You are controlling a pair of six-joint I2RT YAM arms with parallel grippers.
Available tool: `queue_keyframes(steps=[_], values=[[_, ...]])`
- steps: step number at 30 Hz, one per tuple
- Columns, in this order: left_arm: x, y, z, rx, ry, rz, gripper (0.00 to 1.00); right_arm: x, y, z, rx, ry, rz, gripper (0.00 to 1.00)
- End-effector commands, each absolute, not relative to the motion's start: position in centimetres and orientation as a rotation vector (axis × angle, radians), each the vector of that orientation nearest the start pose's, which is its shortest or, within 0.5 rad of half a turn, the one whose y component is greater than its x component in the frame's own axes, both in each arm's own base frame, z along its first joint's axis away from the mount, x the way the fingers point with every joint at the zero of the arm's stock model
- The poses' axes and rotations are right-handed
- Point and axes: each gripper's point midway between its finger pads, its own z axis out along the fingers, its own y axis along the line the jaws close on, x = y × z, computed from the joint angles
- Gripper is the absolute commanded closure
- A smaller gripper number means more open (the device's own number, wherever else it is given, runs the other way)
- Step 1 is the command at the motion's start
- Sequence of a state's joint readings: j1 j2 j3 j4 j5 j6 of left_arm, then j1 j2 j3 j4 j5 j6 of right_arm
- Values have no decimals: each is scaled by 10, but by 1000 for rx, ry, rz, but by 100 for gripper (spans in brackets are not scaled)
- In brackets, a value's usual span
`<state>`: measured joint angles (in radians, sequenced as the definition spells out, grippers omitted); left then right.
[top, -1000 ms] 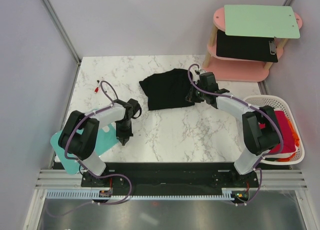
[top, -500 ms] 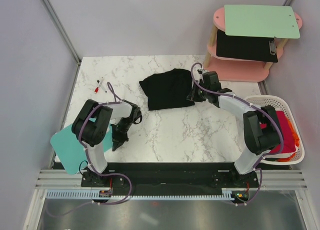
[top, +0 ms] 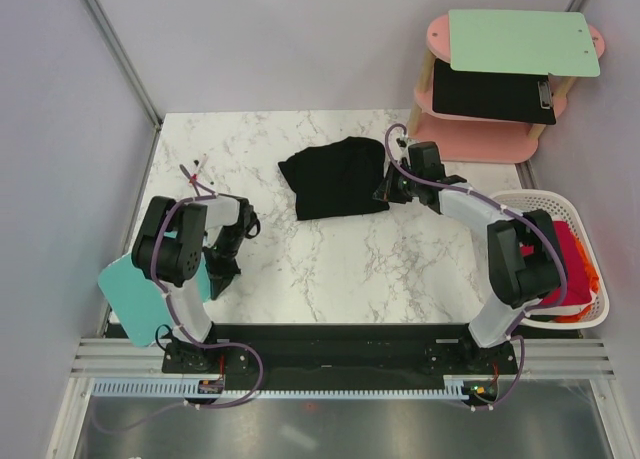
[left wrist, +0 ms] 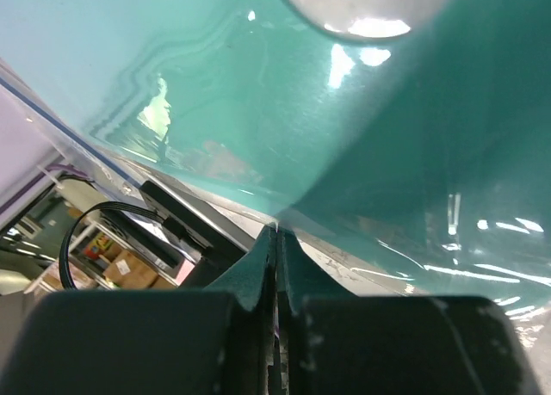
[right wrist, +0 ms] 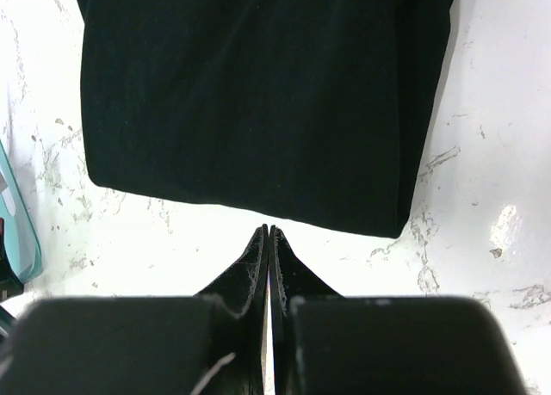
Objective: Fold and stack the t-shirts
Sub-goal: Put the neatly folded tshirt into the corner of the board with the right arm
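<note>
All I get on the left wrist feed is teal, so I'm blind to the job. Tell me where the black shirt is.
Observer: The black t-shirt lies folded on the marble table, far middle, well clear of your left gripper.
Operator: Report the right gripper.
Observer: The right gripper is shut and empty, its tips over the shirt's right edge.
Operator: Name what's left to fold.
Observer: A red t-shirt sits in the white basket at the table's right side, orange fabric beside it.
</note>
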<state>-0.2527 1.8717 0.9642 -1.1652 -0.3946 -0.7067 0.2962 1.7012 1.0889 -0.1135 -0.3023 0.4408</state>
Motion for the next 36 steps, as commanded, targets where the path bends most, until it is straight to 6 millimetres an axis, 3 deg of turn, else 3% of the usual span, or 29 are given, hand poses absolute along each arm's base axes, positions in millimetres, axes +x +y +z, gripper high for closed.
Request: queue_keyframes(steps=[1,7,11,16,20,23,26,27,28,30,31,32,33,34,35,36], values=[[214,15,-6,-727,2943,841,98,410,204,109,-18,2336,767,97],[228,19,-4,-770,2877,737,98,407,208,101,-47,2356,758,97],[242,-8,-8,-743,2878,432,98,403,214,100,-96,2373,697,96],[255,-24,-15,-715,2893,294,98,403,222,111,-157,2353,621,96],[266,-41,-10,-683,2879,144,98,401,227,115,-206,2340,580,96],[276,-53,13,-616,2800,36,98,398,234,118,-252,2327,559,96],[285,-71,51,-530,2683,-133,98,398,250,122,-311,2307,547,96],[289,-76,75,-497,2606,-203,98,402,258,129,-325,2286,552,96],[290,-80,87,-482,2569,-248,98,400,269,126,-356,2292,552,96],[291,-91,112,-430,2491,-365,92,407,283,136,-379,2260,553,96],[290,-93,135,-410,2416,-404,89,406,295,130,-406,2265,558,96],[290,-95,148,-393,2373,-437,68,412,304,138,-418,2242,565,96],[289,-94,158,-375,2339,-442,54,414,312,139,-428,2236,571,96],[288,-90,174,-372,2280,-441,16,413,323,127,-454,2257,572,96],[288,-89,182,-368,2250,-439,0,421,334,138,-463,2224,580,96],[287,-87,188,-366,2229,-438,0,425,342,124,-485,2242,570,97]])
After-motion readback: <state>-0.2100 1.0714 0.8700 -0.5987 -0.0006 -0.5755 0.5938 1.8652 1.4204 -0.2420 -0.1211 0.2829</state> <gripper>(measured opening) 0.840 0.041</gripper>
